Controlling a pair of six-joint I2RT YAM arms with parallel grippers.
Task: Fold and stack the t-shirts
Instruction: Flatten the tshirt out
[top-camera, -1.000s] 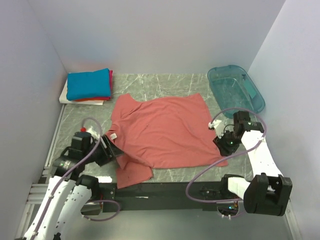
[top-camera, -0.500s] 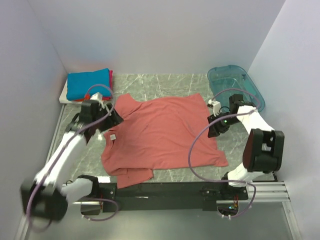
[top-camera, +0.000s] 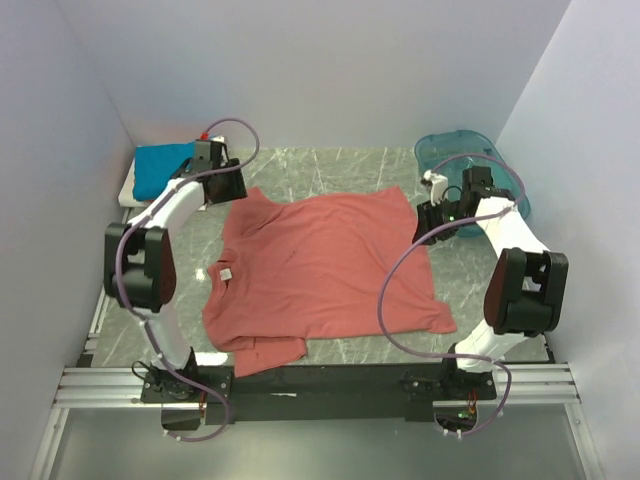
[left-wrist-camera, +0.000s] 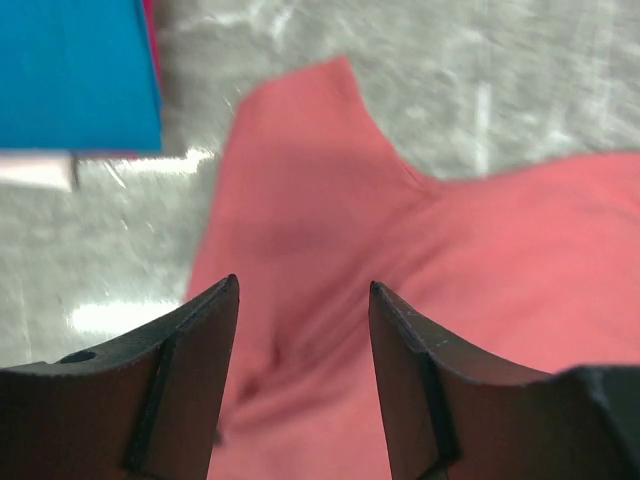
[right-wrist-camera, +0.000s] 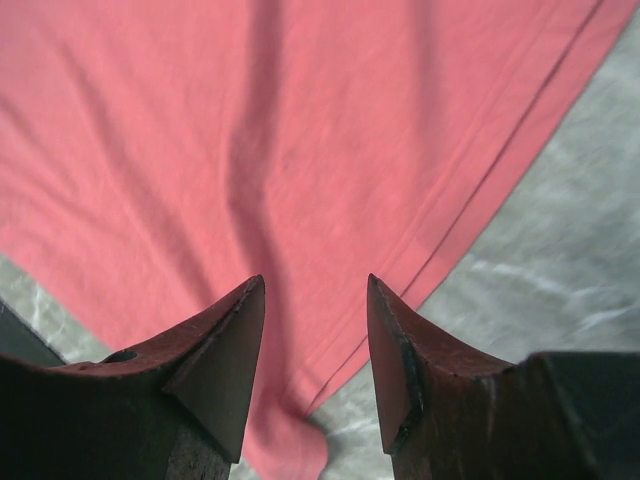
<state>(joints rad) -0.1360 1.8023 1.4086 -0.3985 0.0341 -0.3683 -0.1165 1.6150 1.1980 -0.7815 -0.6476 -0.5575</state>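
Two grippers hover over one big pink shirt (top-camera: 320, 275), a soft matte knit spread flat in the middle of the grey marbled table (top-camera: 330, 165). Its collar points to 9 o'clock, and a small white tag (top-camera: 227, 272) shows there, any print on it too small to read. The near sleeve, down at 7 o'clock, is rumpled and reaches the table's near edge.

Left gripper (left-wrist-camera: 300, 285) hangs above the far sleeve at 10 o'clock. Its black fingers (left-wrist-camera: 190, 380) are spread wide, with only pink cloth showing through the gap and nothing gripped. Right gripper (right-wrist-camera: 315, 280) sits over the far hem corner at 2 o'clock, its fingers (right-wrist-camera: 220, 360) less widely spread and holding nothing. The stitched hem runs diagonally beneath it, with marble beyond. Whether either set of tips touches the cloth, I cannot tell.

Over in the 10 o'clock corner there's a folded stack. A bright blue shirt (top-camera: 160, 165) lies square on top, a sliver of red shirt (left-wrist-camera: 155, 60) peeks out at its edge, and a white shirt (left-wrist-camera: 35, 170) sits at the bottom. At 2 o'clock stands the bin (top-camera: 450, 150), rounded translucent teal plastic. The right arm crosses it, so its contents can't be made out.
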